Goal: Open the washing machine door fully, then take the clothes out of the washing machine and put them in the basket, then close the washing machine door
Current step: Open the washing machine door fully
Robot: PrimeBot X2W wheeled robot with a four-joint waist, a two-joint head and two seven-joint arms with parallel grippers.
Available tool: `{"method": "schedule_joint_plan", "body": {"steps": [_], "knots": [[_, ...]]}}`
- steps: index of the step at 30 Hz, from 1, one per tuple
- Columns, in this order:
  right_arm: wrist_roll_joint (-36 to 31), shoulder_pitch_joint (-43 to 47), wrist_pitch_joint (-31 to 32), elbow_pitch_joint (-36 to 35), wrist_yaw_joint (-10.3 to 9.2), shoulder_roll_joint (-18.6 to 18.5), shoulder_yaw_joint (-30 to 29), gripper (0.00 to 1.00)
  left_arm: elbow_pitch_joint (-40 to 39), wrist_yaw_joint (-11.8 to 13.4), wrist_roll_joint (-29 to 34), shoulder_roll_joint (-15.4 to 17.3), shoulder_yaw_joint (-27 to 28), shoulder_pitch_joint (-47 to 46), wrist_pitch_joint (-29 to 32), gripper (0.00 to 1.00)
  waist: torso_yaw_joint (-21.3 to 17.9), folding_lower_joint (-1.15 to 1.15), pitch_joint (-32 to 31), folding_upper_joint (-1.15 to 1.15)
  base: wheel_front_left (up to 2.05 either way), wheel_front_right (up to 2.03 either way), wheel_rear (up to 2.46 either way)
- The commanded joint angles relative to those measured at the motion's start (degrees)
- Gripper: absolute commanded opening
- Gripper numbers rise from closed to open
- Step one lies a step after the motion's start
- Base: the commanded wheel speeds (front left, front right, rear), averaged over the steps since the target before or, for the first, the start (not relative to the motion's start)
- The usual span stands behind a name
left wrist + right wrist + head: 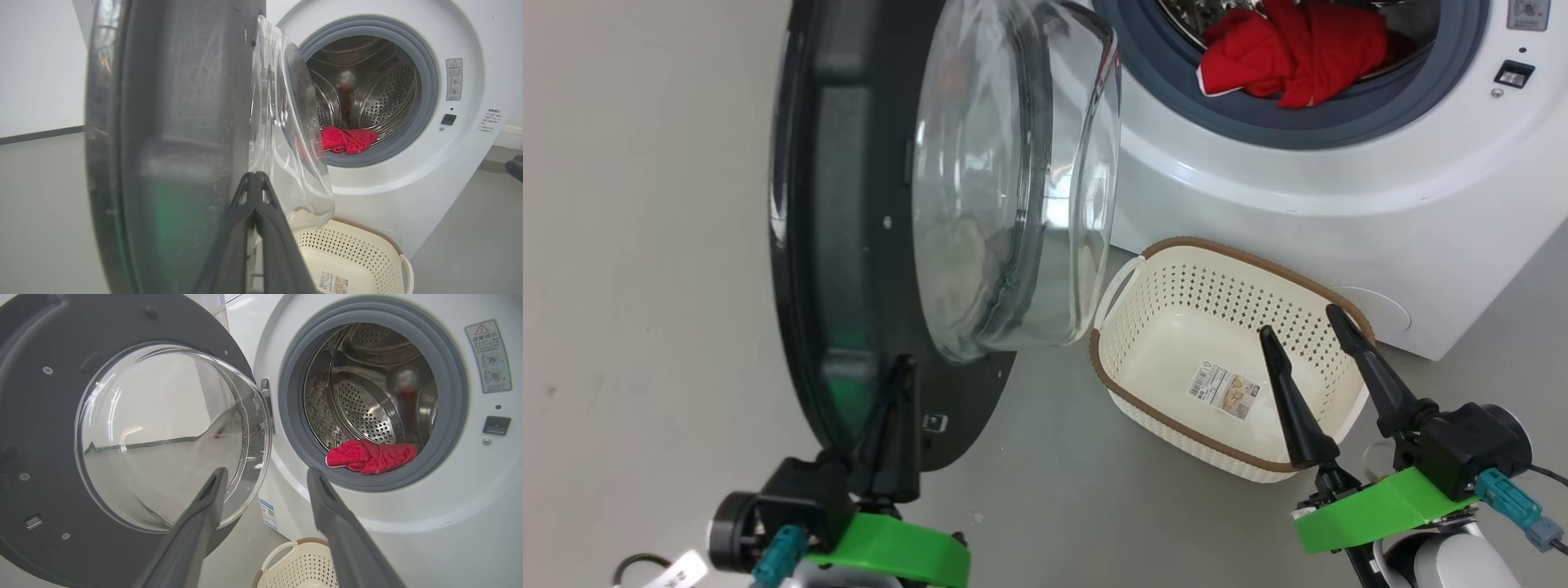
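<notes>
the big round black-rimmed washing machine door point(849, 245) stands open, out from the white front-loading washing machine point(1298, 188), with its bulging clear glass bowl point(1013, 188) at the centre. there is one door, one machine and one heap of bright red clothes with white trim point(1290, 57), which lies at the drum's front lip on the grey rubber ring point(1307, 131). how many garments are in it i cannot tell. one small cream perforated basket with a brown rim point(1176, 243) sits on the grey floor point(645, 327) just before the machine, beside the door.

there are two grippers. the left gripper point(900, 367) has its dark fingers pressed together, tips at the door's lower rim. the right gripper point(1300, 320) hangs over the basket, fingers spread wide, holding nothing.

the right wrist view gives the door's hinge point(265, 388), a blue label sticker point(267, 512) low on the machine and a warning sticker with a red triangle point(488, 355). the left wrist view has the door nearly edge-on. a barcode label point(1227, 392) lies on the basket's bottom. all the writing is too small to read.
</notes>
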Motion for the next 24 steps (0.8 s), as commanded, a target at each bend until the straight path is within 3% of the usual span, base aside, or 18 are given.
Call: {"method": "schedule_joint_plan", "body": {"steps": [1,24], "knots": [[-0.37,-0.58,0.01,-1.83,0.36,0.29,1.33,1.0,-1.55,1.19,-0.38,2.08,3.5,0.36,-0.57,0.0,0.2,0.0,0.07,0.0,0.0,0.0,0.0],[-1.65,-0.54,2.1,-3.33,0.36,0.29,1.82,1.0,4.75,2.94,-4.29,4.81,11.57,-1.33,-3.51,0.0,0.84,0.0,0.43,0.0,0.0,0.0,0.0]]}}
